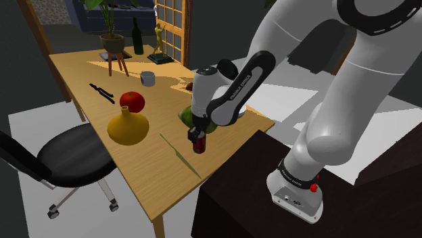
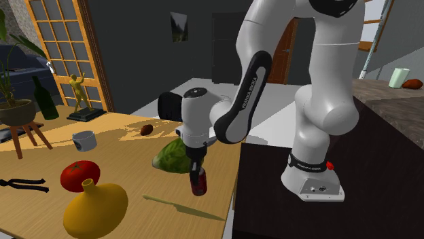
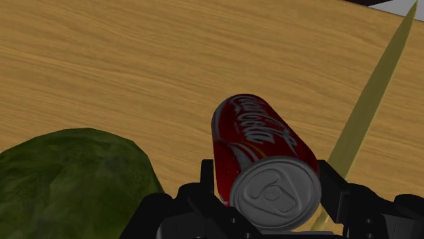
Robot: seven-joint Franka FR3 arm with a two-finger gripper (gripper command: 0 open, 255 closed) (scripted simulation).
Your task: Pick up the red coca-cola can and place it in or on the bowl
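Behind gripper [image 1: 197, 139] and can [image 1: 199, 147], the bowl [image 1: 183, 115] hides partly.

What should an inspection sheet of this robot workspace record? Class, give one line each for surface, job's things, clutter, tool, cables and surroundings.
Surface: light wooden table.
Job's things: red cola can, clasped in the tool; small grey bowl, apart from it, further along the table.
Clutter: green leafy lump beside the can; red tomato; yellow gourd-shaped vase; black pliers; thin olive strip; small brown lump; dark bottle; gold figurine.
Tool: black two-finger tool, shut on the can.
Cables: nothing seen.
Surroundings: black office chair; wooden lattice door.
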